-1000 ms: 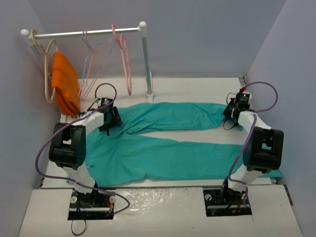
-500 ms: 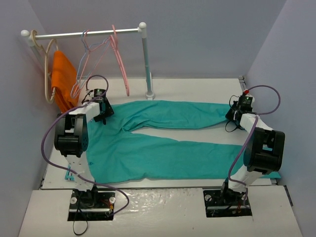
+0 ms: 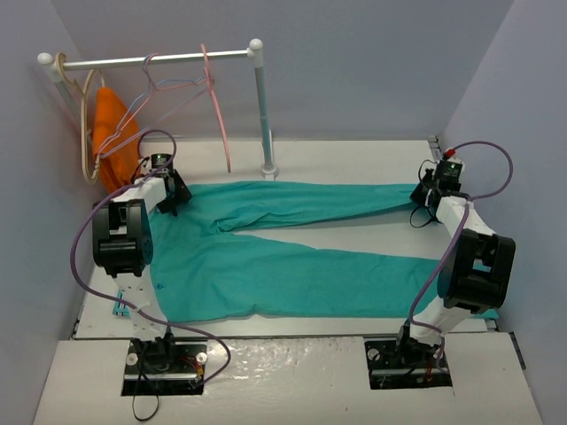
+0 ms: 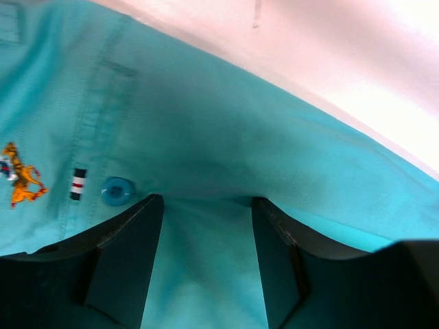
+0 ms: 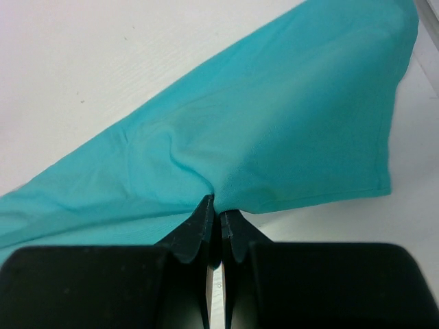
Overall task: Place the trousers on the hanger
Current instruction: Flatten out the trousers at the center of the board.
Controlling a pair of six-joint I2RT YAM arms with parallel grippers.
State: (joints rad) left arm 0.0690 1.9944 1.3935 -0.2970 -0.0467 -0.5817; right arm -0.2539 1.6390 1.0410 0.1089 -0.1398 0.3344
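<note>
Across the white surface [image 3: 354,152] the trousers [image 3: 292,270] lie flat, waist at 9 o'clock, both legs running toward 3 o'clock. At 10 o'clock the left gripper [image 4: 206,202] sits over the waistband's far corner, jaws apart with a ridge of teal cloth between them. At 2 o'clock the right gripper [image 5: 217,205] has its jaws pinched on the far leg's hem. The hanger [image 3: 219,115] hangs from the rail [image 3: 115,62] at 11 o'clock.

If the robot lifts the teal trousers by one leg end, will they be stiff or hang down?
Probably floppy: the trousers lie flat and wrinkle where the right hand pinches the leg end. Likely light: the cloth looks thin. Pushed, they would probably bunch up rather than slide whole.
</note>
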